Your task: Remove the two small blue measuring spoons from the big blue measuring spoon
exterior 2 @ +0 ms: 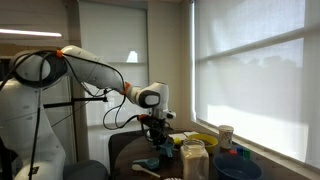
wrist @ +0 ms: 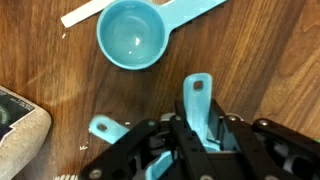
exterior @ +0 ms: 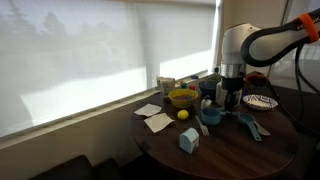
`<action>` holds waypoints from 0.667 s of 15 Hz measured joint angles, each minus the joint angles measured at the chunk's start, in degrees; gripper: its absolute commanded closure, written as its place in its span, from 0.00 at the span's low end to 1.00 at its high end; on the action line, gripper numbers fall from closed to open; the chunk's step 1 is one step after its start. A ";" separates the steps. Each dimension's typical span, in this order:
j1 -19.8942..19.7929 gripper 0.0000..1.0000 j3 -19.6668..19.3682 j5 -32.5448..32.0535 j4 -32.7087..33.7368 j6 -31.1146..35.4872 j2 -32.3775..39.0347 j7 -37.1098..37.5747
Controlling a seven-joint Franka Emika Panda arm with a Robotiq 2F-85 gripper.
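Observation:
In the wrist view the big blue measuring spoon (wrist: 133,36) lies empty on the wooden table, bowl up, with its handle running to the upper right. My gripper (wrist: 196,128) is closing on the flat handle of a small blue measuring spoon (wrist: 197,98), just below the big one. A second small teal piece (wrist: 104,128) shows left of the fingers and is partly hidden by them. In an exterior view the gripper (exterior: 230,98) hangs low over the round table, with teal spoons (exterior: 212,116) beside it. It also shows in an exterior view (exterior 2: 155,130).
A pale cream spoon handle (wrist: 86,12) lies by the big spoon. A light-blue carton (exterior: 188,140) stands at the table's front. A yellow bowl (exterior: 183,98), a lemon (exterior: 183,114), white napkins (exterior: 155,120) and a plate (exterior: 262,101) surround the spot.

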 measured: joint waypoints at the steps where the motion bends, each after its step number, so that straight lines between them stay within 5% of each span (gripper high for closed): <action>1: 0.01 0.94 0.00 0.02 0.00 0.02 0.00 0.00; 10: 0.01 0.94 0.01 0.03 0.56 0.03 -0.90 -0.01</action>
